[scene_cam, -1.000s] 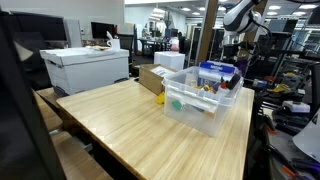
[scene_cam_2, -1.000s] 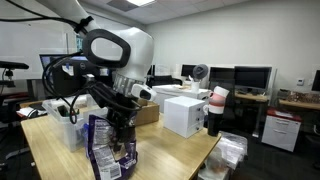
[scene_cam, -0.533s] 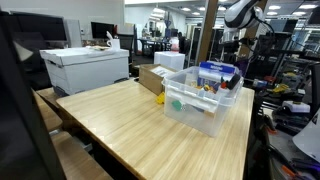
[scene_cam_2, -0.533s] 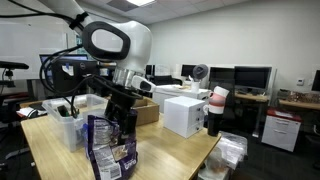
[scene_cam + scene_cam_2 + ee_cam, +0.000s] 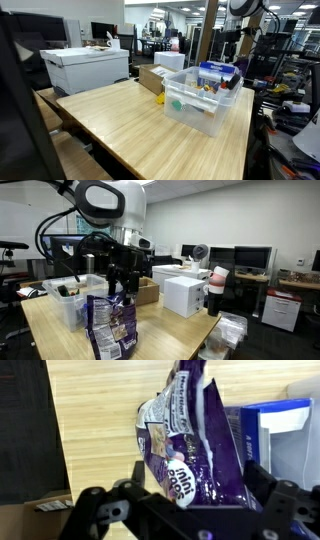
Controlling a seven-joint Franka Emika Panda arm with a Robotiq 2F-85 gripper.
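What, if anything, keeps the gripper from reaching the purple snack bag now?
Probably nothing, so yes: the gripper hangs open above the purple snack bag, which stands upright on the table with nothing between them. The clear plastic bin sits off to the side.

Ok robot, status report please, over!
Gripper open, holding nothing, hovering just above purple snack bag. Bag upright on wooden table. Clear bin beside it, nothing in the way.
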